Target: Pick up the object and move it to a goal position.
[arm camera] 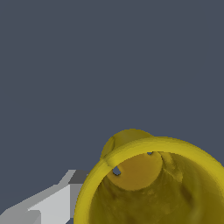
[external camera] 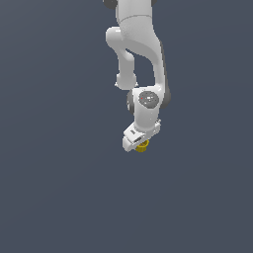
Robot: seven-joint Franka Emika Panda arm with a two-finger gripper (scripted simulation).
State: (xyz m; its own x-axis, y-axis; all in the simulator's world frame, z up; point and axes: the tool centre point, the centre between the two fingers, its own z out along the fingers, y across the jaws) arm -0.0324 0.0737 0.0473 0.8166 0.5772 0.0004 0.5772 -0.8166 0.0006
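The jaws (external camera: pixel 140 146) sit closed around the small yellow cup (external camera: pixel 143 145), which peeks out just beneath the white hand in the exterior view. From the wrist view the cup (arm camera: pixel 153 183) looms close, hollow top facing the camera, wider rim ringing a dark gold interior, one pale finger (arm camera: pixel 48 205) beside it. Above, the white arm (external camera: pixel 141 54) bends down over plain grey-blue ground.

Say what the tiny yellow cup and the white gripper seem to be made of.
Tiny yellow cup: looks like matte plastic or glazed ceramic; uniform yellow, mottled inside wall, soft highlights on the rim. As a simulator render, the material stays uncertain.
White gripper: looks like smooth painted metal or hard plastic; flat white and grey faces, no sheen.
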